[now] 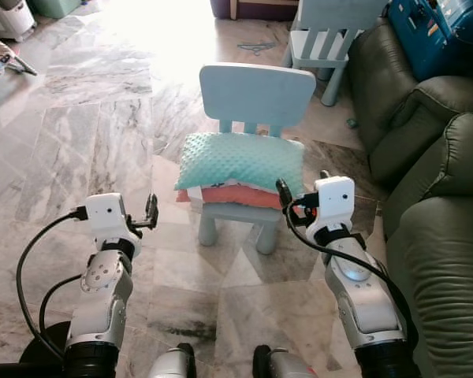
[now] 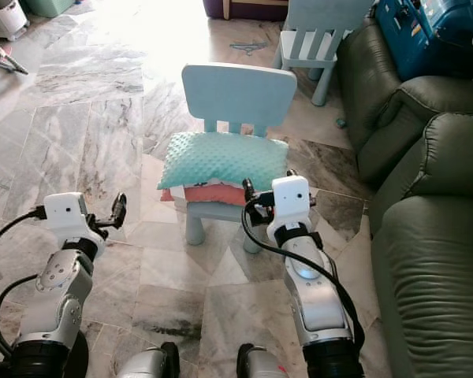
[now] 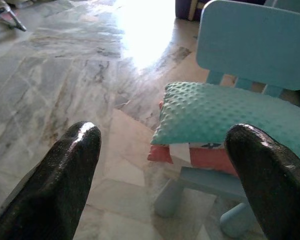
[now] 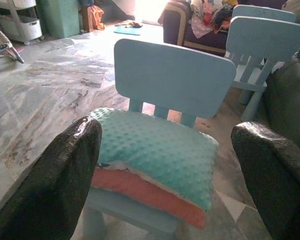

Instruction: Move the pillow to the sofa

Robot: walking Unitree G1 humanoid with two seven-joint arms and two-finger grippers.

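right tool (image 1: 301, 190) just beside pillow (image 1: 240, 161)

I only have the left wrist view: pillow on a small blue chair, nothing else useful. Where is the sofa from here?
Observer: The dark green sofa stands along the robot's right side, just beyond the small blue chair.
Operator: Where is the right end effector?
Observer: The right end effector is open, close to the teal pillow's right corner, not touching it that I can tell.
Operator: And mine, the left?
Observer: The left end effector is open too, off the chair's left side, apart from the pillow.
Operator: Anything on the sofa?
Observer: A blue case lies at its far end; the near cushions look bare.
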